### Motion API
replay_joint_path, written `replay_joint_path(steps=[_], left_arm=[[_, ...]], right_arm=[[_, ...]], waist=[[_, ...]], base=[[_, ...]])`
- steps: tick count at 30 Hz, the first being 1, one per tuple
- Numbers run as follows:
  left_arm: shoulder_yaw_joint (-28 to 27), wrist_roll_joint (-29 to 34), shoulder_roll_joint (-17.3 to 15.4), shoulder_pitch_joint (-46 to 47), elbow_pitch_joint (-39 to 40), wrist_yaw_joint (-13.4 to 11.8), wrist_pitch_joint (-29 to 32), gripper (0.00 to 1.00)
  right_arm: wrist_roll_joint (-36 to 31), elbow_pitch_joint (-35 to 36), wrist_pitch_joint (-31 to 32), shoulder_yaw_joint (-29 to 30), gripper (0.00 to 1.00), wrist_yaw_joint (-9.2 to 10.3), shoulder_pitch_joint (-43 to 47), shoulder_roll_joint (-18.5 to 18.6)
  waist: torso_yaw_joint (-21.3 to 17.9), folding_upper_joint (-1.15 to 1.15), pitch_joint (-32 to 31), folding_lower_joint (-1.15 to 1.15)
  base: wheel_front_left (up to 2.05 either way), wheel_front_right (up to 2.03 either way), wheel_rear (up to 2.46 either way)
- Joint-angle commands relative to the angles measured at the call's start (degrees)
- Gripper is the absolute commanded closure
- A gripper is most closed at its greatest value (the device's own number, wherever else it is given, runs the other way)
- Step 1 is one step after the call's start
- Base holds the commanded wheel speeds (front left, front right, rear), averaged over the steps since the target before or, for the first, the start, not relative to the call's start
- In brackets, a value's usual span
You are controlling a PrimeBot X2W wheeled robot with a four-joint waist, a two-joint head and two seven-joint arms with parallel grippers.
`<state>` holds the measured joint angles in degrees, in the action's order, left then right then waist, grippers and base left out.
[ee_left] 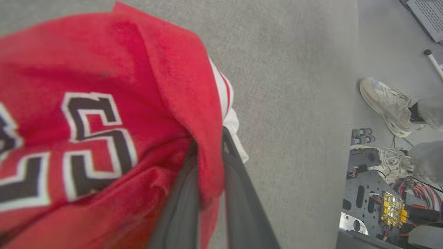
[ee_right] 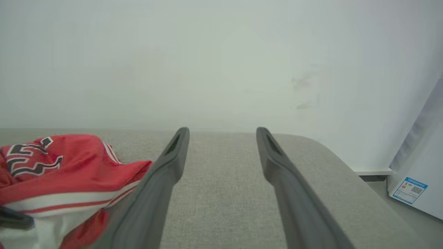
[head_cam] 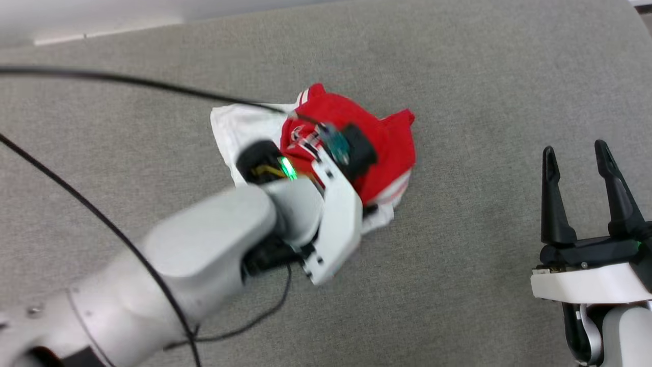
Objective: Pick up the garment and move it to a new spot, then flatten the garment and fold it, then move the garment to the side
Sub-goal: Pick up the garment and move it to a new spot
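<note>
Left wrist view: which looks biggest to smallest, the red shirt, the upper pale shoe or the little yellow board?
1. red shirt, though it is right at the camera, which inflates it
2. upper pale shoe
3. yellow board

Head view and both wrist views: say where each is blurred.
Head view: the left arm is motion-blurred over the garment, while the right gripper is crisp. Left wrist view: the left gripper and nearby garment are soft. Right wrist view: the fingers soften toward the bottom edge; light is flat.
</note>
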<state>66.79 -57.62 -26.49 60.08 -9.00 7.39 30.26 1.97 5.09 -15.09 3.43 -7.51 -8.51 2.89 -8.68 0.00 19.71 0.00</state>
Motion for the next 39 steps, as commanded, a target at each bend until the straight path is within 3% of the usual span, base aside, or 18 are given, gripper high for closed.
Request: replay_joint_path(steps=[1,12,13,14,19,22,31,39], left_arm=[[1.58,0.13,1.46,-1.78,-1.66,0.02,-1.59,1.00],[6.41,2.03,8.33,-6.64,-7.02,0.02,-6.56,1.00],[6.44,3.04,8.53,-6.08,-7.30,0.02,-7.46,0.04],[6.43,3.78,8.75,-5.67,-7.57,0.02,-8.67,0.00],[5.29,7.14,9.67,-4.53,-8.26,-0.16,-18.24,0.00],[3.31,9.61,9.90,-4.78,-7.94,-2.37,-24.76,0.00],[-4.13,15.91,5.80,-8.89,-6.68,-15.18,-42.03,0.00],[-15.13,21.42,0.13,-19.02,-1.48,-27.55,-45.52,0.00]], right_arm=[[0.09,-0.13,-0.12,0.20,0.00,0.03,-1.34,-0.04],[-0.10,-1.00,-0.12,0.66,0.00,0.03,-1.42,-0.03],[-0.20,-1.17,-0.12,0.62,0.00,0.03,-1.21,-0.04],[-0.22,-1.36,-0.12,0.59,0.00,0.04,-0.98,-0.04],[-0.76,-2.19,-0.12,0.84,0.00,0.04,0.73,-0.03],[-1.01,-2.58,-0.12,0.89,0.00,0.03,1.98,-0.04],[-1.73,-3.13,-0.12,0.93,0.00,0.03,4.41,-0.03],[-1.02,-3.28,-0.12,1.26,0.00,0.03,5.91,-0.03]], waist=[[-0.29,0.00,1.18,0.00],[0.02,0.00,2.14,0.00],[0.16,0.00,1.79,0.00],[0.28,0.00,1.37,0.00],[1.21,0.00,-1.89,0.00],[1.96,0.00,-4.19,0.00],[4.13,0.00,-9.09,0.00],[6.05,0.00,-11.26,0.00]], base=[[0.00,0.00,0.00],[0.00,0.00,0.00],[0.00,0.00,0.00],[0.00,0.00,0.00],[0.00,0.00,0.00],[0.00,0.00,0.00],[0.00,0.00,0.00],[0.00,0.00,0.00]])
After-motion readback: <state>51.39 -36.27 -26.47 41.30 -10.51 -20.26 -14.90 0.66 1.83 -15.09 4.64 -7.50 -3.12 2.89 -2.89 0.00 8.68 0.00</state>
